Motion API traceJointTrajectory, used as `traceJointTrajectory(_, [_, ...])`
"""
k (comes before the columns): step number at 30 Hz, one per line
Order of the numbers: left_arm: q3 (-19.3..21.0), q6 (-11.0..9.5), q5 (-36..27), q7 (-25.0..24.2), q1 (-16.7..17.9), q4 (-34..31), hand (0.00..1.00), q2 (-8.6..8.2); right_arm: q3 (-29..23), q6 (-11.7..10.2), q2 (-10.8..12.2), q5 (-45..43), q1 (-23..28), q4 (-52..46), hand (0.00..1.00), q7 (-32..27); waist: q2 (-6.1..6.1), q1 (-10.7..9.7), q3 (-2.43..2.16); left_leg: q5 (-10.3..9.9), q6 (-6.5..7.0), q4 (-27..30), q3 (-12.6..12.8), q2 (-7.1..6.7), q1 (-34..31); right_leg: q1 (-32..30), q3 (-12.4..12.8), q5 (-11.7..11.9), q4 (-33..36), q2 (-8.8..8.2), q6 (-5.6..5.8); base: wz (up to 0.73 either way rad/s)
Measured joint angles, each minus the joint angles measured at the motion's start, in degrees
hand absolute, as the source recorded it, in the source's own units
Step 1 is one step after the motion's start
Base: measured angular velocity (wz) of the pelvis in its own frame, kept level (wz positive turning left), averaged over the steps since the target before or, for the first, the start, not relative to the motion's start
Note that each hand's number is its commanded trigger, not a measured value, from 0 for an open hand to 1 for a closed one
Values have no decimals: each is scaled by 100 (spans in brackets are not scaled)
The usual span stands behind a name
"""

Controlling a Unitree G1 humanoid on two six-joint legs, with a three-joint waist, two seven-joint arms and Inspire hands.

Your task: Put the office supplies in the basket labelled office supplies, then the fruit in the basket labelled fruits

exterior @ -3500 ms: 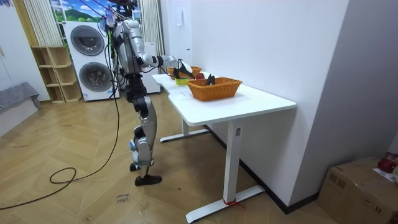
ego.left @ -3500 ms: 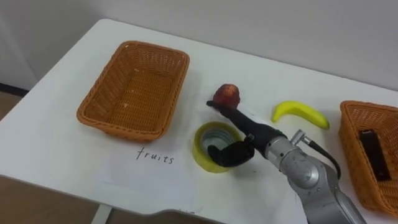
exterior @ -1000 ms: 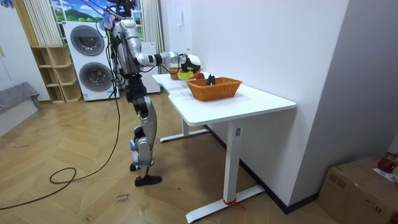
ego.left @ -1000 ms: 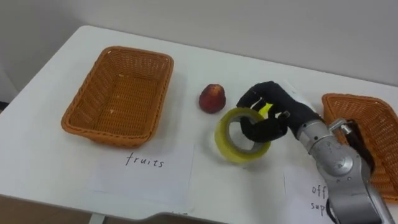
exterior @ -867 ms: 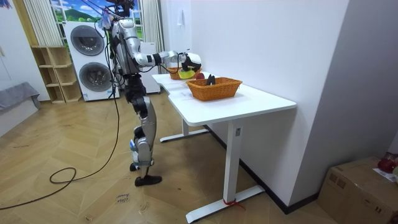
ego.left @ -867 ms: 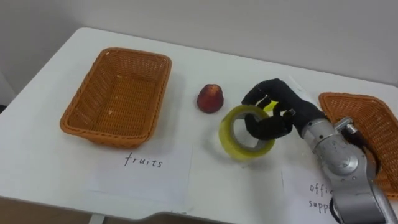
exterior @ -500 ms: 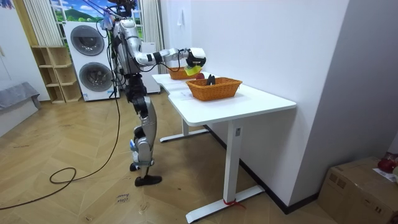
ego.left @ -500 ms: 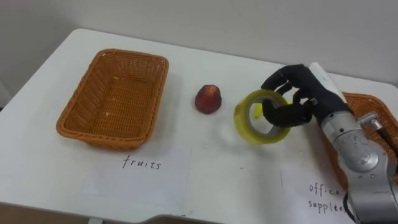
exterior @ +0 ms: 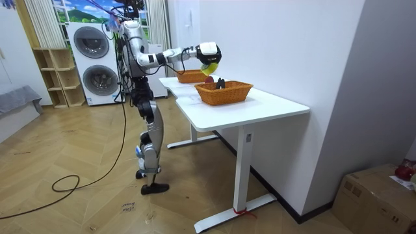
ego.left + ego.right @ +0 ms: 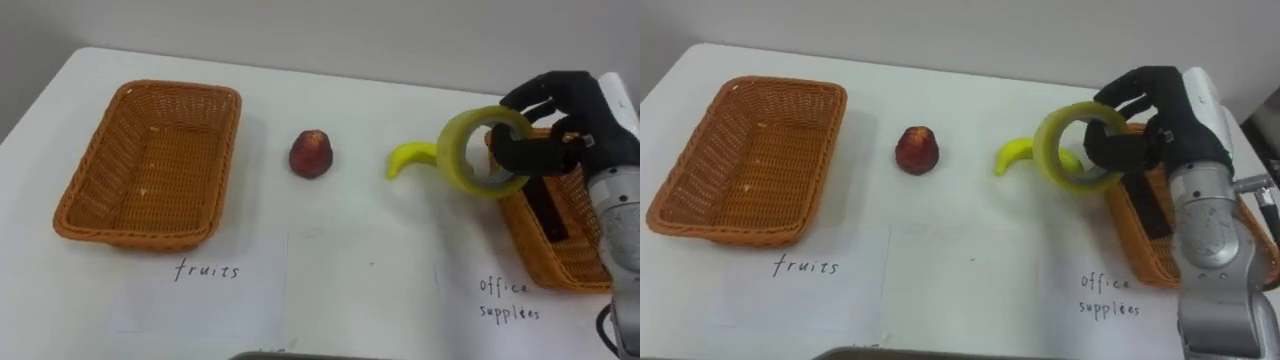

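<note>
The yellow tape roll [image 10: 451, 150] is off the table and in your right hand [image 10: 575, 112], which is closed on it: the thumb goes through the core and the fingers curl over the outer band. The roll stands on edge with its open face turned toward the camera. It hangs at the 9 o'clock rim of the office basket [image 10: 530, 252], not yet over the middle.

I judge the roll to be light and stiff. It is a hard ring with a smooth outer face that could slide under the fingers. The core looks the safest place to hold, since a thumb hooked through it cannot slip off. It should take a short drop without harm, so carry it toward 3 o'clock and release low over the basket. A dark flat object [image 10: 545, 215] already lies inside.

At the roll's 9 o'clock the banana [image 10: 405, 158] lies on the white table [image 10: 380, 90], partly hidden behind the ring. Further toward 9 o'clock sits a red fruit [image 10: 311, 153], well apart from it. Beyond that is the empty fruit basket [image 10: 100, 175].

A sheet at that basket's 6 o'clock bears the handwritten word "fruits" [image 10: 207, 270]. Another at the office basket's 6 o'clock reads "office supplies" [image 10: 510, 298]. I can see no writing on the roll.
</note>
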Motion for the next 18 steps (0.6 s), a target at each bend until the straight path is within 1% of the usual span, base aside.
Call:
traceJointTrajectory(3, [5,4,-2,-11,6,-3,0,12,0,3,-7,57,4,22,100,0,-32,-41,19,-3,0,-8,1,4,4,-17,8,0,56,9,0,-3])
traceJointTrajectory(7, [60,10,-3,-25,17,21,0,37,-31,3,-42,48,5,237,100,-9,-97,-57,-24,-4,1,7,-1,1,4,-9,26,0,61,9,-1,-1])
traceJointTrajectory(10, [56,11,-5,-36,62,24,0,44,-138,-4,-60,48,7,459,100,-133,-115,-57,-36,-4,1,14,-7,-1,7,-3,24,1,62,6,-1,0])
traceJointTrajectory(14, [60,15,-5,-82,135,24,0,43,-246,-2,-77,-63,7,711,100,-270,-114,-78,-36,-3,2,17,-7,-1,10,-3,44,1,62,6,-1,0])
traceJointTrajectory(18, [60,29,-5,-139,207,17,0,42,-354,-2,-78,-111,7,772,100,-368,-105,-181,-30,-3,1,15,-11,0,12,-1,87,1,62,12,-2,0])
